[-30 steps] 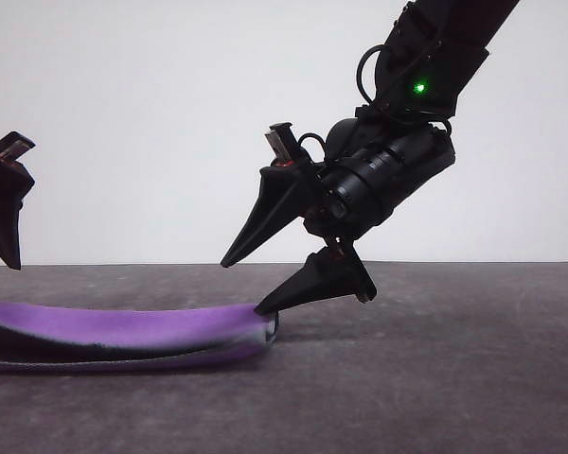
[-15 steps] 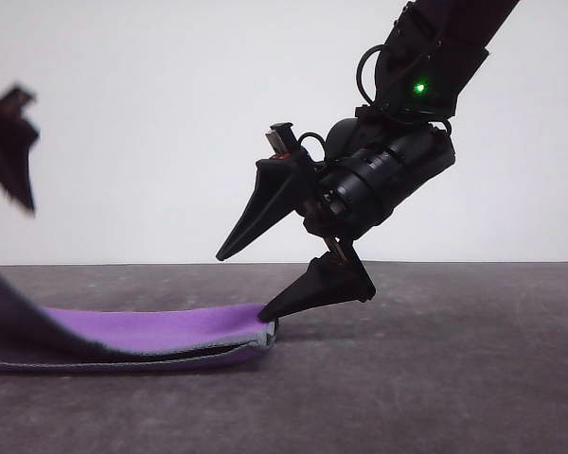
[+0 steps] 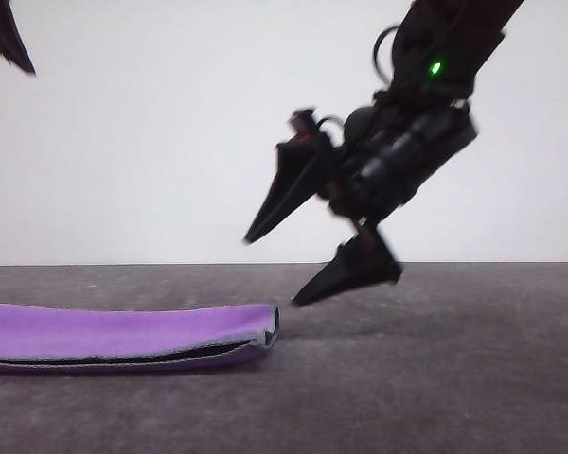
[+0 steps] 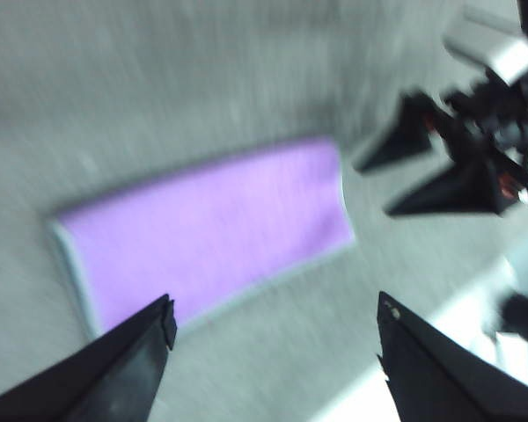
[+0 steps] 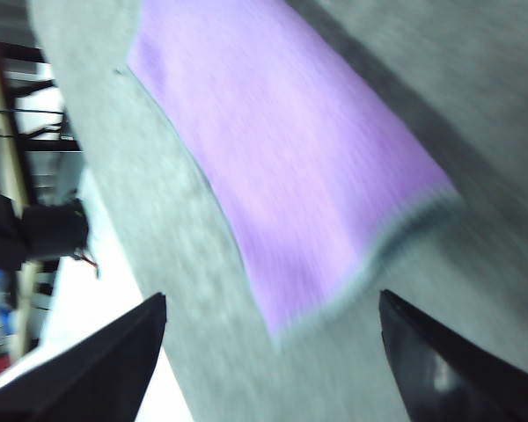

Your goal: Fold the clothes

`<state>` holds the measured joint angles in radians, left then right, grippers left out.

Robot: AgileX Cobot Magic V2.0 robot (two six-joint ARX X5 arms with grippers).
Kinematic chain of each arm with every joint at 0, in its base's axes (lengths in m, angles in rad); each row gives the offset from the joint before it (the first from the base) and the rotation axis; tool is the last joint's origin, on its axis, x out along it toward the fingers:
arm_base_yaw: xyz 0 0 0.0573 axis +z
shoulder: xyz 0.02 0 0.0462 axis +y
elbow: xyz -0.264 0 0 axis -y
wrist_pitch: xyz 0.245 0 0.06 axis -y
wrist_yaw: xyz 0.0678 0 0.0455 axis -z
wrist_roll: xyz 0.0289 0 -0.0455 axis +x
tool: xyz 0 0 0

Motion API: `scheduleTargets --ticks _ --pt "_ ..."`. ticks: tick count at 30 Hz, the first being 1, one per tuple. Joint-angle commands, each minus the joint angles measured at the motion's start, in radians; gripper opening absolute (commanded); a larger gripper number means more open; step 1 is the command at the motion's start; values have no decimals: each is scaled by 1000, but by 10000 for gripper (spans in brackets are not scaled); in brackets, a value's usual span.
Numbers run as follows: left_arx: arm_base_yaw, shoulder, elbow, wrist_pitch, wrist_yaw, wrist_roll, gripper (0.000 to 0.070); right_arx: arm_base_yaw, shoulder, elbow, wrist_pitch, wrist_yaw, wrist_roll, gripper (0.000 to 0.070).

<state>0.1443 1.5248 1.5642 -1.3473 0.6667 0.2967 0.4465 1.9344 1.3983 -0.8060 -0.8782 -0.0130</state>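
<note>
The clothes (image 3: 123, 333) lie folded flat on the dark grey table (image 3: 435, 378) at the left, purple face up, with a grey stitched edge along the front. My right gripper (image 3: 272, 272) hangs open just right of and above the fold's right end, touching nothing. One fingertip (image 3: 9, 38) of the left gripper shows high in the top left corner. In the left wrist view, the left gripper (image 4: 275, 308) is open above the purple clothes (image 4: 211, 229), with the right gripper (image 4: 372, 189) beside their end. The right wrist view has the right gripper (image 5: 271, 299) open over the clothes (image 5: 290, 176).
A plain white wall stands behind the table. In the wrist views the table's edge (image 4: 422, 352) borders a pale floor, and dark stands (image 5: 35, 233) lie beyond it. Bare table stretches to the right of the clothes.
The left gripper has risen to the top left corner. The raised left part of the clothes has settled flat. The right gripper has lifted up and to the right off the clothes' end.
</note>
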Motion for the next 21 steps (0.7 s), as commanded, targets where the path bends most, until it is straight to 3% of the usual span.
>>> scheduleTargets --ticks 1,11,16,18,21 --pt "11 1 20 33 -19 -11 447 6 -42 24 -25 34 -57 484" --pt "98 -15 -46 58 -22 -40 447 31 -273 -28 -163 360 -68 484" --pt "123 -15 -107 112 -24 -52 447 20 -330 -184 -44 369 -25 484" --pt "130 -15 -124 130 -23 -55 447 20 -335 -272 76 339 38 483" --pt "143 -15 -134 167 -24 -66 446 32 -328 -415 357 199 197 484"
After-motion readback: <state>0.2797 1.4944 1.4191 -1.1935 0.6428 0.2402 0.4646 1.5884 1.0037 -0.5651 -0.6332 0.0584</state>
